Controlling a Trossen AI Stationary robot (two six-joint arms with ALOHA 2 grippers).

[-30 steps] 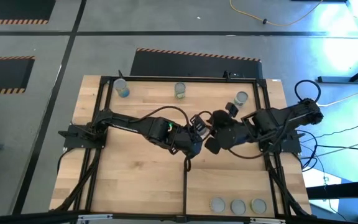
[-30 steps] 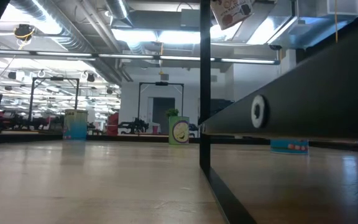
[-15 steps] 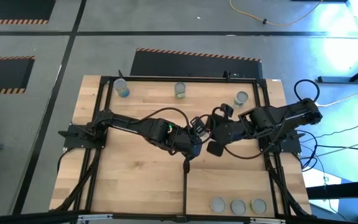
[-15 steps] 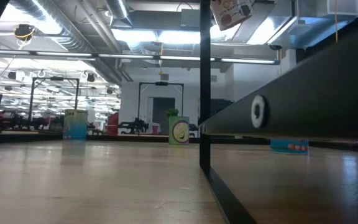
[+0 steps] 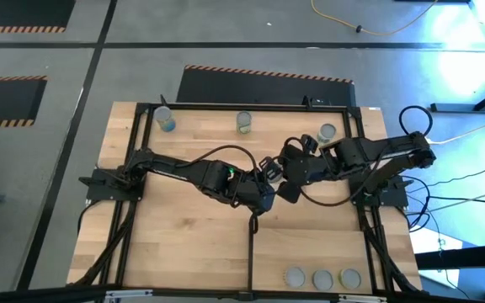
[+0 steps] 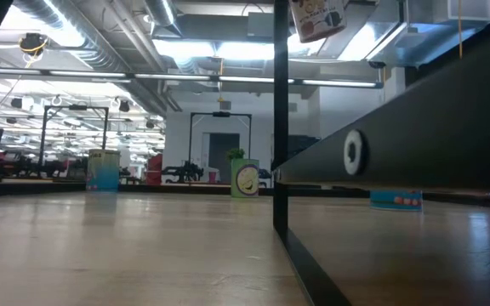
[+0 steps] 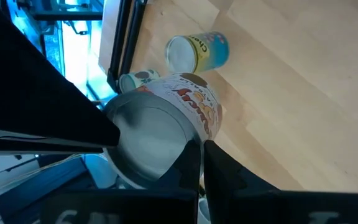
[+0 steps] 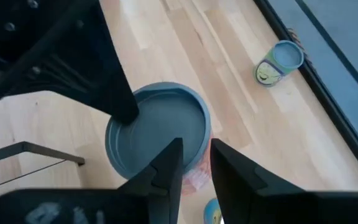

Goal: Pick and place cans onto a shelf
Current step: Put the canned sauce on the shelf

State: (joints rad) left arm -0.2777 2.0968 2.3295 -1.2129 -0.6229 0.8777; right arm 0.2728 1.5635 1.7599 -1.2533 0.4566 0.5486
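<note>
A can [image 6: 317, 19] with a grey top [image 8: 160, 134] and a white-and-orange label [image 7: 197, 109] hangs high over the table's middle. My right gripper [image 8: 196, 167] [image 5: 285, 172] is part open around its rim from the right. My left gripper [image 7: 202, 163] [image 5: 266, 183] is shut, and its tips stand at the can's opposite edge. Three cans [image 5: 165, 120] [image 5: 243, 123] [image 5: 327, 132] stand on their bases along the far edge. Three more [image 5: 321, 278] stand on the shelf [image 5: 310, 248], the near right section beside the black divider bar [image 5: 251, 244]. My left gripper lies with its shut fingertips [image 7: 194, 155] against the can's rim [image 7: 188, 143], on the side opposite the other gripper. Whether it pinches the rim, I cannot tell. My right gripper has the can's rim [image 8: 194, 152] between its two fingers. One finger [image 8: 169, 165] lies over the recessed grey top and the other [image 8: 225, 165] is outside the wall. The fingers slant down from the table's right. The can is lifted clear and tilted.
A black frame [image 5: 251, 105] runs around the tabletop. Both arms meet over the middle. Bare wood lies at the near left [image 5: 183, 244] and between the far cans. Cables [image 5: 419, 126] hang at the right edge.
My right arm has swung a little toward the table's far edge and its wrist has turned. The can has stayed high between the two grippers.
</note>
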